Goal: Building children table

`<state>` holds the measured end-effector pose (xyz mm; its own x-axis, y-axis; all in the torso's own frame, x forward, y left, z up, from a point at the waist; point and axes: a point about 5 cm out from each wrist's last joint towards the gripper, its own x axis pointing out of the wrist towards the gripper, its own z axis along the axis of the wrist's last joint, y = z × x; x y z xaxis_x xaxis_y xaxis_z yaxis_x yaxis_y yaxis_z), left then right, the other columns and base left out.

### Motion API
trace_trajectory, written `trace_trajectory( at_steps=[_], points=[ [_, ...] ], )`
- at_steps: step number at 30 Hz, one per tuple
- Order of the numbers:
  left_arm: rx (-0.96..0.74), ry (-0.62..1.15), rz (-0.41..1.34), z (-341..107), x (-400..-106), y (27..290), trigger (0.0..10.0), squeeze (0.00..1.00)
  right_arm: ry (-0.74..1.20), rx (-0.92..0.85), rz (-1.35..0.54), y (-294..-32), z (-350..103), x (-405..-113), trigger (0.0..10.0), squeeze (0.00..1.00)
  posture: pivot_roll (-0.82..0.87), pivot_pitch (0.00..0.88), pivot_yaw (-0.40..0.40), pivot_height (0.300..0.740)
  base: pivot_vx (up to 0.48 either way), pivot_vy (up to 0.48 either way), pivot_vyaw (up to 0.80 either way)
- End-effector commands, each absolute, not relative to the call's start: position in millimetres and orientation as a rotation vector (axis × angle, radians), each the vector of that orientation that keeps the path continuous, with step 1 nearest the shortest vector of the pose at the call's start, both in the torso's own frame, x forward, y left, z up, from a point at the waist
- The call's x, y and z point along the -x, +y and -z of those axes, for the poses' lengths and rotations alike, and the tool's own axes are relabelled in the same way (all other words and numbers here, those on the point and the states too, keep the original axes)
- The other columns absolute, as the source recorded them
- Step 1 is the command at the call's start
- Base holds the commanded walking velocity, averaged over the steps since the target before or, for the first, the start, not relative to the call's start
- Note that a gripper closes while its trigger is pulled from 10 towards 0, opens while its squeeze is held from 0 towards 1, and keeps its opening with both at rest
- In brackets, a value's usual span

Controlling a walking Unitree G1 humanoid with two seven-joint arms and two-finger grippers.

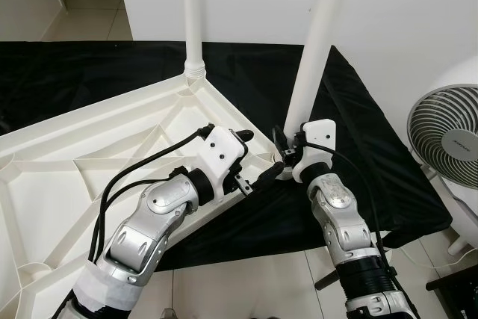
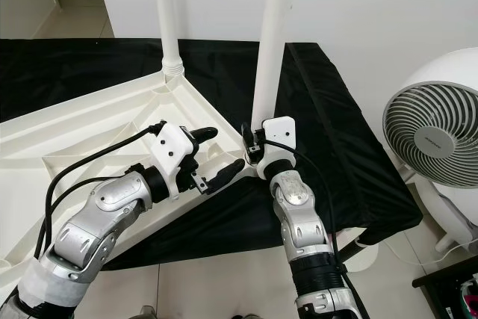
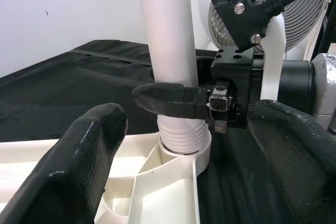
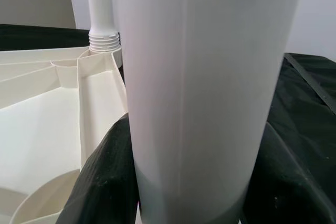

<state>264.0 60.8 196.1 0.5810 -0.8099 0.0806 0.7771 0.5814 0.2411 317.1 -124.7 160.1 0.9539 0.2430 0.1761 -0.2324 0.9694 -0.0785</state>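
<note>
The left eye view shows a black cloth (image 1: 351,147) spread over a table on the tiled floor (image 1: 246,289) in front of a white wall (image 1: 403,13), and on this cloth lies the white children table top (image 1: 82,147) upside down, with its ribbed underside facing up. Two white table legs stand upright at its corners: the far leg (image 1: 193,13) sits in the back corner socket, and the near leg (image 1: 317,42) stands at the corner closest to the robot's right side. A white fan (image 1: 444,136) stands on the floor at the right, just beside the edge of the cloth. The right gripper (image 3: 181,100) is at the lower part of the near leg, and its two black fingers (image 4: 105,182) are closed around the leg from both sides, grasping it just above the threaded end. The left gripper (image 1: 254,160) hovers over the edge of the table top near the same corner, its fingers spread apart and holding nothing; one fingertip points toward the base of the near leg, close to the right gripper
</note>
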Motion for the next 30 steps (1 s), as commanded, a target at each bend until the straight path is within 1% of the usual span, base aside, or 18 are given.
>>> trace_trajectory(
  at_steps=[1, 5, 8, 9, 11, 13, 20, 25, 26, 27, 30],
  points=[
    [-0.196, -0.184, 1.01, -196.3, -260.7, 56.3, 10.0, 0.0, -0.097, 0.05, -0.214, -134.6, -142.0, -315.1, 10.0, 0.0, 0.16, 0.09, -0.041, 0.74, 0.0, 0.0, 0.0],
    [-0.195, -0.183, 1.017, -196.4, -260.4, 55.6, 10.0, 0.0, -0.094, 0.051, -0.217, -134.9, -141.3, -316.1, 10.0, 0.0, 0.16, 0.091, -0.037, 0.74, 0.0, 0.0, 0.0],
    [-0.195, -0.182, 1.018, -197.1, -259.8, 55.9, 10.0, 0.0, -0.116, 0.128, -0.301, -129.3, -140.7, -311.6, 10.0, 0.0, 0.16, 0.097, -0.036, 0.74, 0.0, 0.0, 0.0],
    [-0.195, -0.182, 1.018, -197.1, -259.8, 55.9, 10.0, 0.0, -0.116, 0.128, -0.301, -129.3, -140.7, -311.6, 10.0, 0.0, 0.16, 0.097, -0.036, 0.74, 0.0, 0.0, 0.0],
    [-0.196, -0.18, 1.017, -197.4, -259.1, 56.6, 10.0, 0.0, -0.131, 0.193, -0.385, -124.5, -138.7, -305.1, 10.0, 0.0, 0.16, 0.102, -0.036, 0.74, 0.0, 0.0, 0.0],
    [-0.196, -0.18, 1.016, -197.6, -258.8, 56.8, 10.0, 0.0, -0.135, 0.215, -0.415, -123.0, -137.7, -302.6, 10.0, 0.0, 0.16, 0.102, -0.036, 0.74, 0.0, 0.0, 0.0],
    [-0.198, -0.176, 1.015, -198.1, -257.1, 58.4, 10.0, 0.0, -0.127, 0.225, -0.454, -126.7, -133.2, -296.9, 10.0, 0.0, 0.17, 0.112, -0.031, 0.74, 0.0, 0.0, 0.0],
    [-0.2, -0.175, 1.016, -199.3, -256.9, 59.9, 10.0, 0.0, -0.123, 0.175, -0.422, -132.5, -132.2, -297.3, 10.0, 0.0, 0.17, 0.115, -0.024, 0.74, 0.0, 0.0, 0.0],
    [-0.201, -0.175, 1.018, -199.5, -256.5, 60.3, 10.0, 0.0, -0.114, 0.127, -0.397, -134.7, -131.5, -298.0, 10.0, 0.0, 0.17, 0.116, -0.019, 0.74, 0.0, 0.0, 0.0],
    [-0.204, -0.174, 1.022, -200.2, -256.0, 60.4, 10.0, 0.0, -0.099, 0.031, -0.348, -138.9, -130.0, -299.5, 10.0, 0.0, 0.18, 0.118, -0.019, 0.74, 0.0, 0.0, 0.0],
    [-0.203, -0.174, 1.023, -200.4, -256.1, 60.4, 10.0, 0.0, -0.094, -0.002, -0.335, -140.0, -129.5, -300.0, 10.0, 0.0, 0.18, 0.118, -0.019, 0.74, 0.0, 0.0, 0.0]
  ],
)
